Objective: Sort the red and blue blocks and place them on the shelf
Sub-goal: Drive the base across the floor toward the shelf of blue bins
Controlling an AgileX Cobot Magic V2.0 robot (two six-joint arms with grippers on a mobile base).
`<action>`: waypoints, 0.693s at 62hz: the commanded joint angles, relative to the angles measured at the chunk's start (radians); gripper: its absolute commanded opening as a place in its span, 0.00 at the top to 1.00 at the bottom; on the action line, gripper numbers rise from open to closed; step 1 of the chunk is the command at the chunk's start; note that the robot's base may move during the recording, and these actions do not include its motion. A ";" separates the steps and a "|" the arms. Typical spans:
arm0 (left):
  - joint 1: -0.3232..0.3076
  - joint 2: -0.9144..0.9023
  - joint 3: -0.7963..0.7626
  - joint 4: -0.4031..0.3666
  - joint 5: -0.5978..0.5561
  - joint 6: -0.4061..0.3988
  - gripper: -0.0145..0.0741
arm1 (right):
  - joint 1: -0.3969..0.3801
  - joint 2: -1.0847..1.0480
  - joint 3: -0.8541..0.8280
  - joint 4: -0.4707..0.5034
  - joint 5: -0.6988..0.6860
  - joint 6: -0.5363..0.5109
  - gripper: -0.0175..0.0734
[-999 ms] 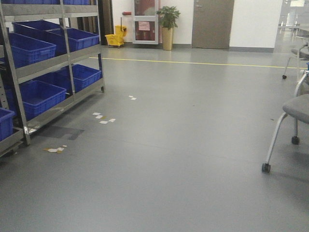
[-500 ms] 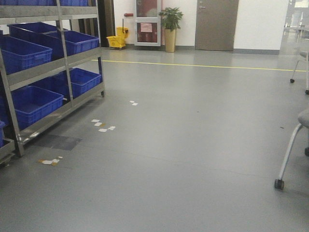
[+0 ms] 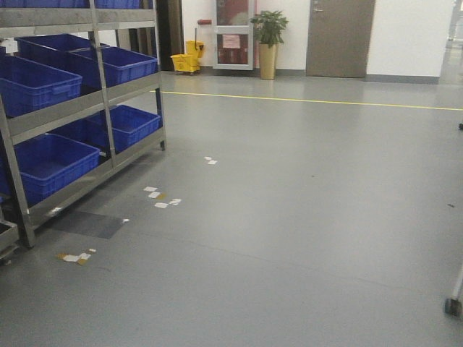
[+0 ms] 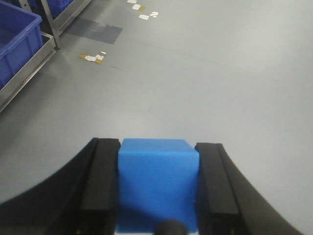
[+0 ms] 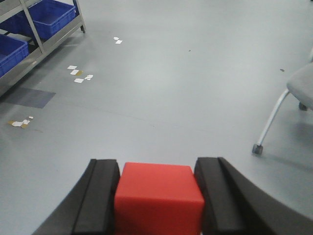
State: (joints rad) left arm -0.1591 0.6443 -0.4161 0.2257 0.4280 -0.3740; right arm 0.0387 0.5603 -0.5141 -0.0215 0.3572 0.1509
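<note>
Left jaws pinch blue block (image 4: 159,183) by side faces; right jaws pinch red block (image 5: 159,196) likewise. Shelf (image 3: 69,110) lies ahead-left of both jaws, well apart, long axis running forward; left jaws nearer. Judgement: leftward turn needed before either block reaches shelf.

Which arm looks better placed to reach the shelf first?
Probably the left: the shelf stands on the robot's left, and the left gripper, shut on the blue block, views it nearer than the right gripper with the red block.
</note>
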 commanded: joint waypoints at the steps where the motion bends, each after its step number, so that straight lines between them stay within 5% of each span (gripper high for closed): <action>1: 0.002 0.008 -0.035 0.005 -0.074 -0.005 0.70 | -0.007 0.001 -0.027 -0.011 -0.090 -0.009 0.75; 43: 0.002 0.008 -0.035 0.005 -0.074 -0.005 0.70 | -0.007 0.001 -0.027 -0.011 -0.090 -0.009 0.75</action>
State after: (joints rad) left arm -0.1591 0.6443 -0.4161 0.2257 0.4280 -0.3740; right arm 0.0387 0.5603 -0.5141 -0.0215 0.3572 0.1509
